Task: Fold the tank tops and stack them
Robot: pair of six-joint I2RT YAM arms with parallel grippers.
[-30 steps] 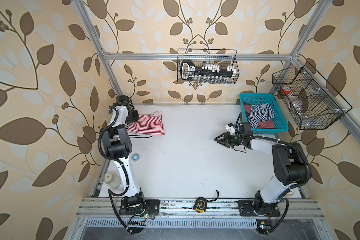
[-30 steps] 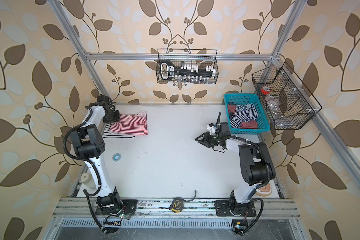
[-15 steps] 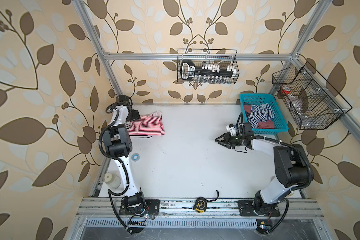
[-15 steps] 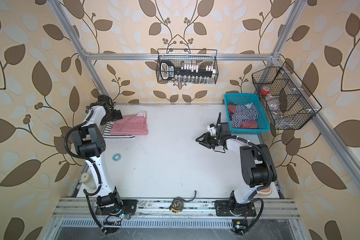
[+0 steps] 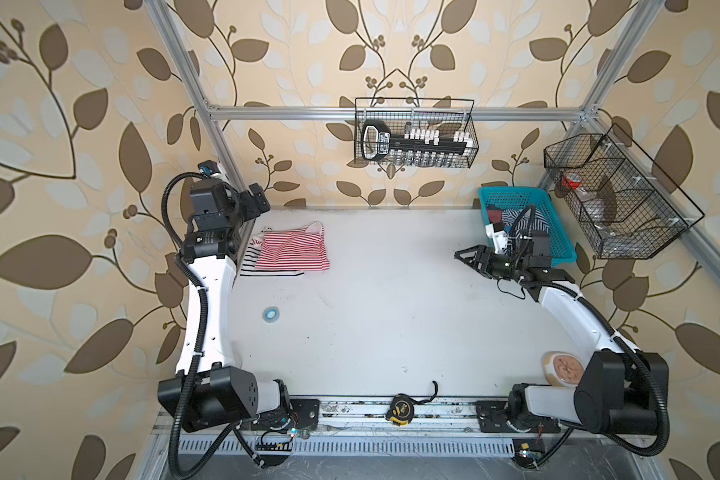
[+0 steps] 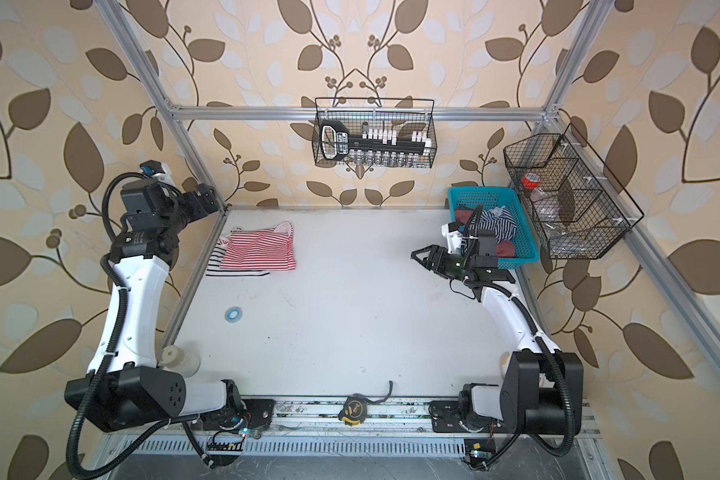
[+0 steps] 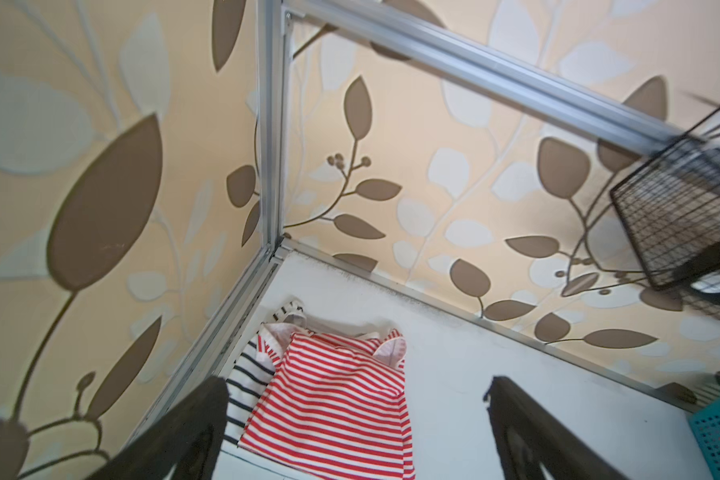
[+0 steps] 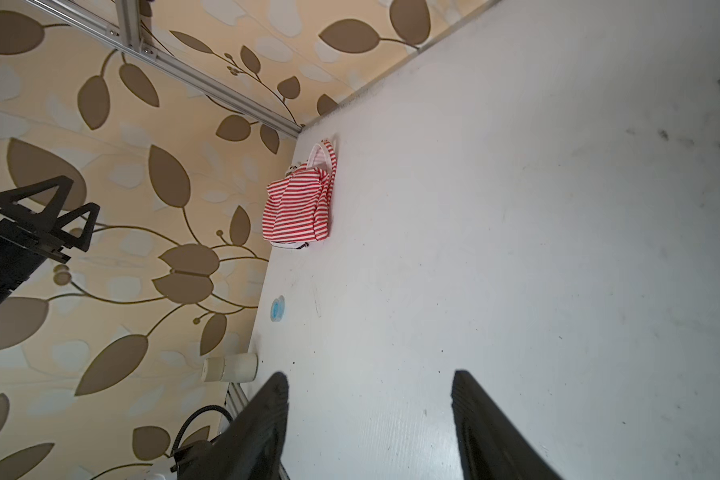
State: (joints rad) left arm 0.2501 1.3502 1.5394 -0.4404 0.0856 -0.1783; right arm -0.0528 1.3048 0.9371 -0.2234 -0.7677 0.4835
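Observation:
The red-and-white tank top (image 5: pixel 292 251) (image 6: pixel 260 251) (image 7: pixel 333 399) (image 8: pixel 298 212) lies folded at the table's far left. It rests on the folded black-and-white tank top (image 5: pixel 250 259) (image 6: pixel 219 262) (image 7: pixel 246 382). A navy-and-white tank top (image 5: pixel 533 220) (image 6: pixel 501 224) lies crumpled in the turquoise basket (image 5: pixel 512 192) (image 6: pixel 481 191). My left gripper (image 5: pixel 256 199) (image 6: pixel 204 201) (image 7: pixel 356 384) hangs open and empty above the back-left corner, clear of the stack. Beside the basket, my right gripper (image 5: pixel 460 255) (image 6: pixel 416 255) (image 8: pixel 371 376) is open over bare table and holds nothing.
A blue tape roll (image 5: pixel 272 314) (image 8: pixel 277 309) lies near the left edge. A white jar (image 6: pixel 175 357) (image 8: pixel 229 369) stands by the left arm's base. A tape measure (image 5: pixel 400 409) sits on the front rail. Wire baskets (image 5: pixel 414 133) (image 5: pixel 616 195) hang on the frame.
My left gripper has opened wide and drawn back from the stack toward the back-left corner. The right gripper's jaws have spread wider while it stayed beside the basket.

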